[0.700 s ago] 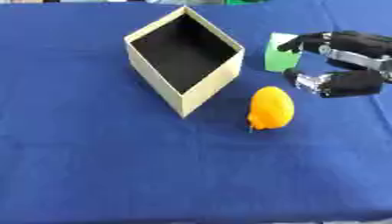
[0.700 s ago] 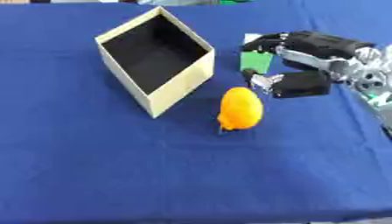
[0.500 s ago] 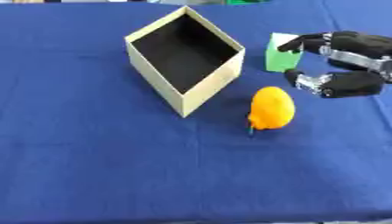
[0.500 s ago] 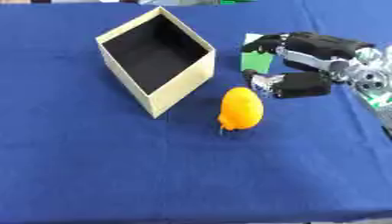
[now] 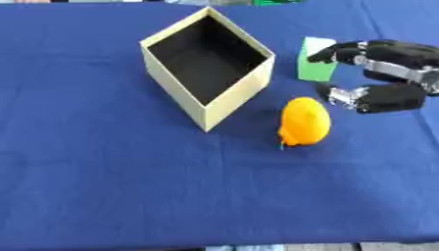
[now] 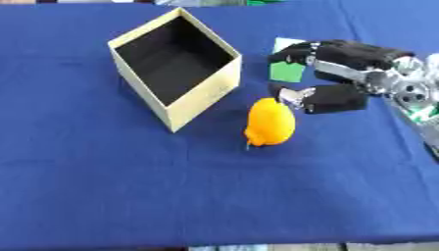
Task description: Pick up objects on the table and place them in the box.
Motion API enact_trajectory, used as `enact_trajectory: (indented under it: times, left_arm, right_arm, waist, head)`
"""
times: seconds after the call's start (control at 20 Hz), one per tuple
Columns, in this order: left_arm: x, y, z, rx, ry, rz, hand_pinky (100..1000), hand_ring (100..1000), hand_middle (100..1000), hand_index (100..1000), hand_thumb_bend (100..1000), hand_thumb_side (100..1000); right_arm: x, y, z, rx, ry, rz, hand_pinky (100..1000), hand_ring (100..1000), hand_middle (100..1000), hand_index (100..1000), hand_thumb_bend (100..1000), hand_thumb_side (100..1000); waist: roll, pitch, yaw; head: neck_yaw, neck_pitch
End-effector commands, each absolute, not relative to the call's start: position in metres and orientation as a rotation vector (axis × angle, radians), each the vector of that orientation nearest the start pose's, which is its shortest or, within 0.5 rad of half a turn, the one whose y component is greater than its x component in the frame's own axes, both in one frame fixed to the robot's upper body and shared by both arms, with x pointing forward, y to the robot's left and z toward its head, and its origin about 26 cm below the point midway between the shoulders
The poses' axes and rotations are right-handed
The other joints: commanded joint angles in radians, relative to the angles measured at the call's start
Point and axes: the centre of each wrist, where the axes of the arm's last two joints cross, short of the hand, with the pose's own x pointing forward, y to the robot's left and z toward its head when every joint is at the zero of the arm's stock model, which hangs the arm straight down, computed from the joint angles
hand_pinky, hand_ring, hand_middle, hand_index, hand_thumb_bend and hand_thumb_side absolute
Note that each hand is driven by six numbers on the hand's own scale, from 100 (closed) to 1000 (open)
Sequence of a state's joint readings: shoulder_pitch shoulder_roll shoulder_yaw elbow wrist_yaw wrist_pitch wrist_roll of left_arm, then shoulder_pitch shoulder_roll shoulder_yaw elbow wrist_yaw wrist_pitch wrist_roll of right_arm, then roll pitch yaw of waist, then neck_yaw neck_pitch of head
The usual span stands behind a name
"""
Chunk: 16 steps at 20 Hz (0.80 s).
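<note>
My right hand (image 5: 384,73) reaches in from the right over the blue table (image 5: 103,186), fingers curved above and thumb (image 5: 343,94) below, spread apart and holding nothing; the fingertips sit just at the green block (image 5: 314,67), though I cannot tell whether they touch it. Compared with 0.7 s ago almost nothing differs: the hand holds the same pose by the block, and the orange fruit (image 5: 304,121) still lies just below the thumb, right of the open cream box (image 5: 210,103), which sits corner-on and shows only its dark inside. Left hand is out of sight
</note>
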<state>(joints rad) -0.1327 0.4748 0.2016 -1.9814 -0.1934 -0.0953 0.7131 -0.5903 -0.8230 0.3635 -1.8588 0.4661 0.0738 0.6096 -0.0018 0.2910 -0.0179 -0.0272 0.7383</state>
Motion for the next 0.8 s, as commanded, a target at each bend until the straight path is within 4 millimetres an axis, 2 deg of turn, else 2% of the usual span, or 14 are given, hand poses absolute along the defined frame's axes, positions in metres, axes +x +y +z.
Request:
enact_trajectory:
  times: [0.05,0.25,0.3,0.45,0.55,0.8]
  left_arm:
    - [0.274,0.348,0.198,1.069,-2.362,0.294,870,599,647,710,405,899]
    - [0.273,0.348,0.198,1.068,-2.359,0.293,870,598,648,710,403,901]
    - [0.273,0.348,0.198,1.068,-2.359,0.293,870,598,648,710,402,901]
    - [0.273,0.348,0.198,1.066,-2.358,0.291,871,598,648,709,401,902]
    - [0.274,0.348,0.198,1.064,-2.357,0.289,871,597,648,709,400,904]
    - [0.274,0.347,0.198,1.059,-2.357,0.288,872,597,648,708,398,906]
  right_arm:
    - [0.331,-0.251,0.254,-0.673,-1.464,1.820,928,939,915,1000,195,1000]
    - [0.335,-0.251,0.248,-0.652,-1.426,1.840,937,931,913,1000,165,1000]
    - [0.336,-0.251,0.247,-0.651,-1.418,1.841,942,929,913,1000,214,1000]
    - [0.338,-0.251,0.244,-0.642,-1.403,1.841,941,925,909,1000,246,1000]
    - [0.339,-0.251,0.241,-0.633,-1.390,1.844,942,926,909,1000,304,1000]
    - [0.342,-0.253,0.236,-0.653,-1.362,1.848,943,932,912,1000,318,1000]
  waist:
    - [0.001,-0.017,0.002]
    - [0.001,-0.017,0.005]
    - [0.001,-0.017,0.007]
    - [0.001,-0.016,0.010]
    - [0.002,-0.016,0.010]
    - [0.001,-0.016,0.014]
  head:
    - [0.000,0.002]
    - [-0.002,0.001]
    - [-0.004,0.000]
    - [-0.011,0.001]
    - [-0.014,0.001]
    - [-0.018,0.001]
